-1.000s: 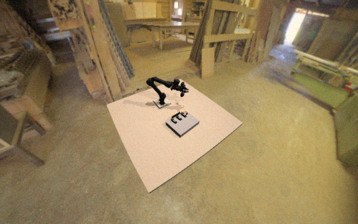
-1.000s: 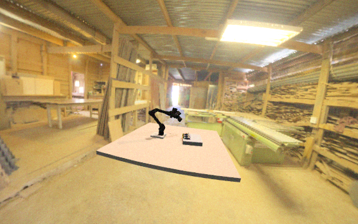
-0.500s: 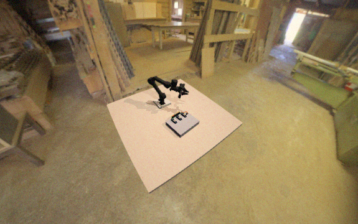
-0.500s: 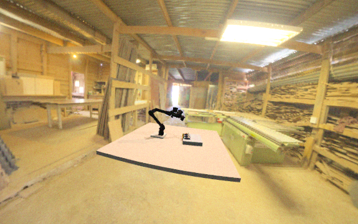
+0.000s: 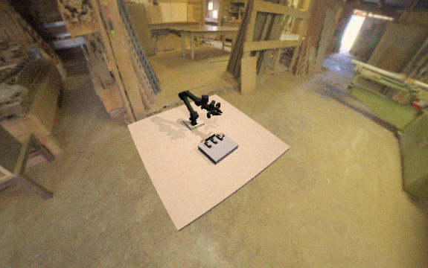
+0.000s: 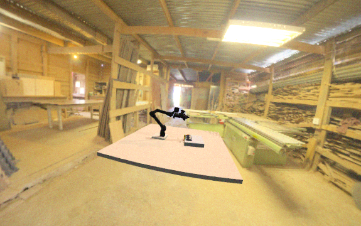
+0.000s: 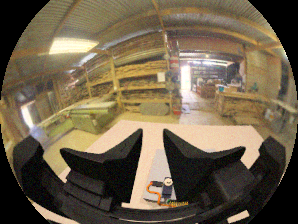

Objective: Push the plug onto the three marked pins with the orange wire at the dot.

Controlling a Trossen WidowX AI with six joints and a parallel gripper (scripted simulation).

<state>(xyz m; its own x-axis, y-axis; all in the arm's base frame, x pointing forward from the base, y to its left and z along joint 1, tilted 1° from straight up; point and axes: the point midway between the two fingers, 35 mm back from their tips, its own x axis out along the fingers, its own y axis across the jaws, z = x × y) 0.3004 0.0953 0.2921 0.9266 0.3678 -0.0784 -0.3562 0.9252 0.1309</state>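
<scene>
My gripper [image 5: 219,111] [image 6: 188,116] [image 7: 152,131] is open and empty, with a moderate gap between its fingertips. It hangs high above the table on the robot-base side of the holder. The grey holder block [image 5: 222,150] [image 6: 194,145] [image 7: 158,162] sits flat on the table. Several dark servo-like parts stand along its edge facing the robot; one servo [image 7: 167,189] with a white round top shows below the gap between the fingers. An orange lead [image 7: 149,189] curls beside it. A small coloured row [image 7: 176,203] shows at the holder's edge. Plug, single pins and dot are too small to tell.
The pale tabletop [image 5: 184,179] [image 6: 155,154] carries the holder and the arm's base plate [image 5: 194,124] [image 6: 159,137]. The black finger mounts hide part of the holder in the wrist view. Workshop benches and timber stand beyond the table.
</scene>
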